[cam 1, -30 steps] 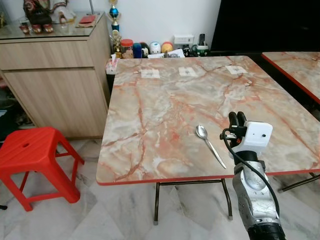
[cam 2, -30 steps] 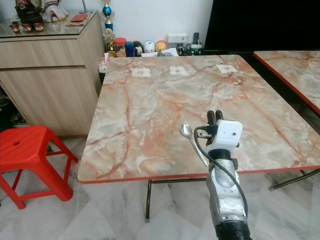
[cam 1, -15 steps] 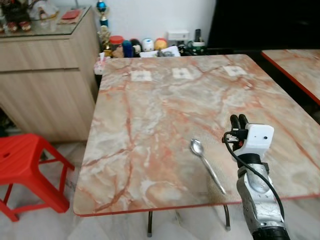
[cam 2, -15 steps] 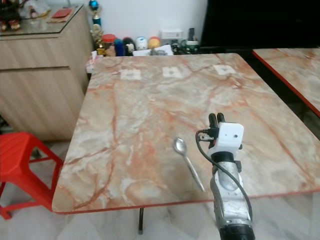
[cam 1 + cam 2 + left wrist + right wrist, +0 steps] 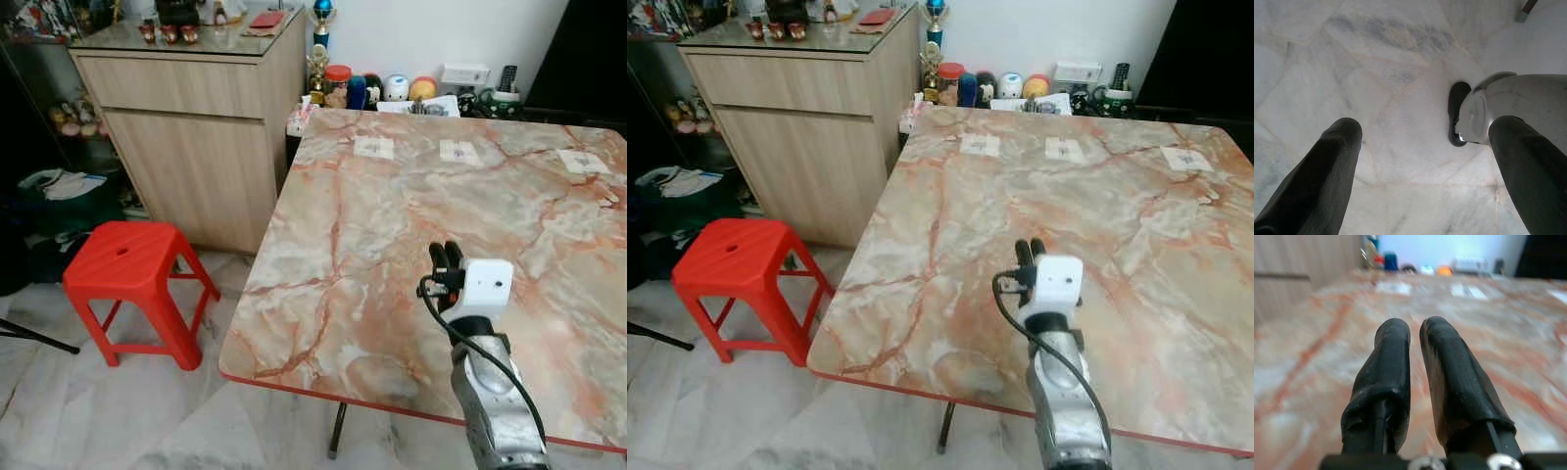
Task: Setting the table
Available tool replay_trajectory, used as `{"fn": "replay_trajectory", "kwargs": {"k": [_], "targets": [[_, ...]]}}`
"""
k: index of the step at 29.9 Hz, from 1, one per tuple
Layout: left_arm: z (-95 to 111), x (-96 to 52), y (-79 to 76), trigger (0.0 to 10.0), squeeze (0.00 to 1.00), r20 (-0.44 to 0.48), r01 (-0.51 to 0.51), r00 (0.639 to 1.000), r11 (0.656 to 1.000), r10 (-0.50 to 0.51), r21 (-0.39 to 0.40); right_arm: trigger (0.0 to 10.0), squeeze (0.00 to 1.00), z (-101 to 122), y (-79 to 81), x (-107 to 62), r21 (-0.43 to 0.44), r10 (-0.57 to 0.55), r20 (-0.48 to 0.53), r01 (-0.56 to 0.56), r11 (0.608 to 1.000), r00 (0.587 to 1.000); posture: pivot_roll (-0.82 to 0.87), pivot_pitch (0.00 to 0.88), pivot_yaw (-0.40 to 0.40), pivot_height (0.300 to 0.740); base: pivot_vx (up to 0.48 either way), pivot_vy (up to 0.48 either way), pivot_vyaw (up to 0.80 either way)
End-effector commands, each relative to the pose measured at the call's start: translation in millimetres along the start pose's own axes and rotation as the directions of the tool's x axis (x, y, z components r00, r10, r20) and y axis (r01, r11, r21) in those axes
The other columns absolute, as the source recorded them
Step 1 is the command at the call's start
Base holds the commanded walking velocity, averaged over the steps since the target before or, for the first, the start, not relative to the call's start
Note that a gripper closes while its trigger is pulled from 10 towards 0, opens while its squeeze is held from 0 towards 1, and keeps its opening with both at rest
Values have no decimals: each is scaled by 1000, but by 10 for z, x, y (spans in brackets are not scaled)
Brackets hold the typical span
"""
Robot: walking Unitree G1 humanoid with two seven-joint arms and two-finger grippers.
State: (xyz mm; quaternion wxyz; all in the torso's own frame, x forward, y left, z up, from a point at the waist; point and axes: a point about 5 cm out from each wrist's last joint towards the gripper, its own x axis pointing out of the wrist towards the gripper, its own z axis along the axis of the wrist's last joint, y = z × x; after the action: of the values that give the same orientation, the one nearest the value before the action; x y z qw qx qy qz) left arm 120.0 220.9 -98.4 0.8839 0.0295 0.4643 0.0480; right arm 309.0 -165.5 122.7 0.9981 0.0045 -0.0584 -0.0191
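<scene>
The marble-patterned table (image 5: 392, 196) with its red edge stands before me. My right gripper (image 5: 446, 255) is held up over the table's near part, its white wrist block just behind it. In the right wrist view its two black fingers (image 5: 1396, 357) are pressed together with nothing between them, pointing along the tabletop toward the far edge. My left gripper (image 5: 1427, 129) hangs open over the pale marble floor, with my own foot (image 5: 1498, 107) below it.
A red plastic stool (image 5: 127, 264) stands left of the table, with a wooden cabinet (image 5: 196, 127) behind it. Jars and small balls (image 5: 392, 88) crowd the table's far edge. Three paper labels (image 5: 373, 147) lie on the far part. Dark bags (image 5: 59, 186) sit at the far left.
The camera has swung left, so the stool and cabinet are now fuller in view. The spoon seen beside my right gripper earlier is no longer visible. The right gripper stays shut.
</scene>
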Motion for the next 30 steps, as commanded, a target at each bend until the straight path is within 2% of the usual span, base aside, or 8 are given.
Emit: {"fn": "replay_trajectory", "kwargs": {"k": [1, 4, 5, 6, 23, 25, 26, 30], "targets": [[-69, -21, 21, 10000, 0, -28, 7, 1000, 1000, -7, 7, 10000, 0, 1, -67, -52, -4, -36, -11, 36, 999, 999, 22, 83, -3, 740, 0, 0, 0], [-81, -28, 44, 10000, 0, -30, 5, 1000, 1000, -4, 9, 10000, 0, -70, -70, -137, -10, -51, -61, 51, 999, 997, 22, 83, -3, 740, 0, 0, 0], [-75, -26, 35, 10000, 0, -26, 7, 1000, 1000, -6, 10, 10000, 737, -101, -67, -176, -9, -52, -85, 51, 999, 995, 19, 84, -3, 740, 0, 0, 0], [-65, -22, 20, 10000, 0, -21, 10, 1000, 1000, -9, 12, 10000, 1000, -139, -65, -238, 6, -50, -116, 51, 999, 992, 24, 83, -6, 740, 0, 0, 0], [-158, -58, 2, 10000, 0, -35, 25, 999, 999, -24, 31, 10000, 1000, -345, -263, -393, 42, -25, -399, 45, 998, 917, -10, 67, 6, 740, 0, 0, 0], [-172, -63, 4, 10000, 0, -39, 26, 999, 999, -24, 34, 10000, 651, -360, -222, -389, 73, -1, -410, 34, 997, 912, -3, 62, 3, 740, 0, 0, 0], [-173, -64, 7, 10000, 0, -39, 25, 999, 999, -24, 34, 10000, 0, -358, -214, -388, 73, 7, -415, 25, 997, 910, -2, 60, 2, 740, 0, 0, 0], [-126, -43, 19, 10000, 0, -38, 22, 999, 999, -20, 35, 10000, 0, -366, -214, -378, 75, 14, -436, 20, 997, 900, -2, 56, 3, 740, 0, 0, 0]]}}
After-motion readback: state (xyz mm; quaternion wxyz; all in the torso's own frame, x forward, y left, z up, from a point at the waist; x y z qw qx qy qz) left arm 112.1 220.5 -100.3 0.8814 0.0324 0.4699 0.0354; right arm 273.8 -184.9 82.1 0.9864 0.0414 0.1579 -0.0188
